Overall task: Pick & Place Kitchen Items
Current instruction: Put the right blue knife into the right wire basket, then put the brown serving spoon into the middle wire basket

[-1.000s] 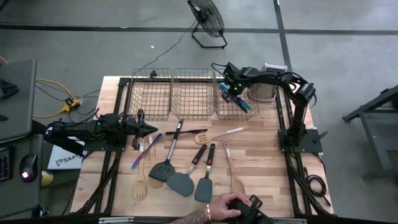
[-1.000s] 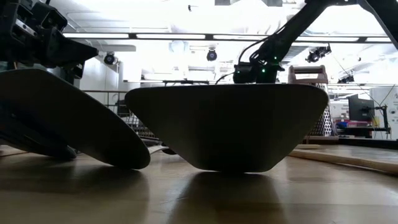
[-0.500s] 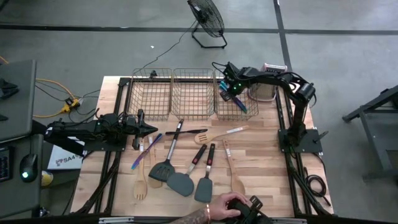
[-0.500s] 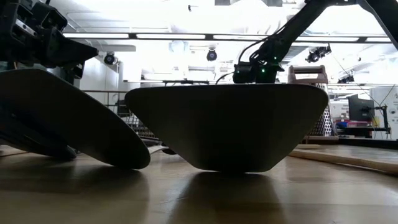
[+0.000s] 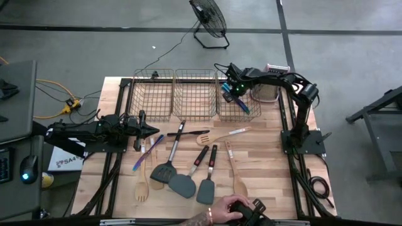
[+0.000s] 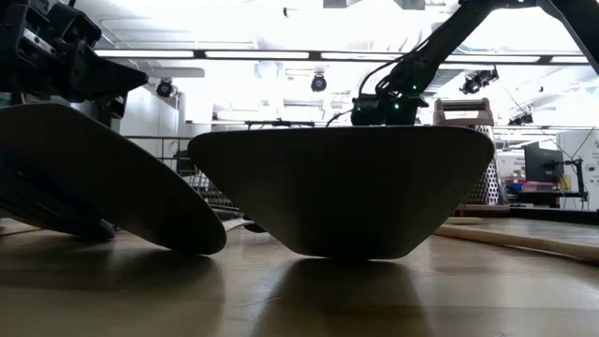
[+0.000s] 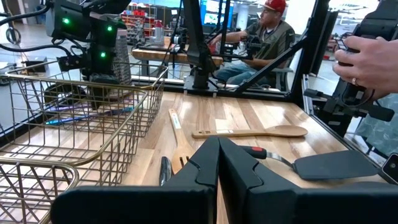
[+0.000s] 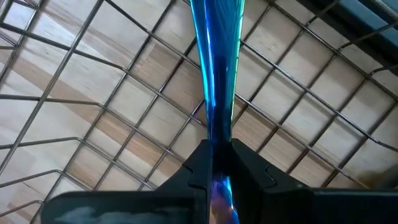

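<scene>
Right gripper point(image 8: 217, 158) over the rightmost basket point(image 5: 250, 114), pinching a slim blue utensil point(image 8: 216, 74) near its middle; long axis running crosswise to the fingertips, roughly level over the basket mesh point(image 8: 124, 118). Release into the basket judged the step in hand. Left gripper point(image 7: 219, 163) pressed together, empty, well above the tabletop point(image 5: 264, 157); remaining spatulas point(image 5: 183, 184) and wooden spoons point(image 7: 252, 132) ahead of it, nearer to it than to the right arm.
</scene>
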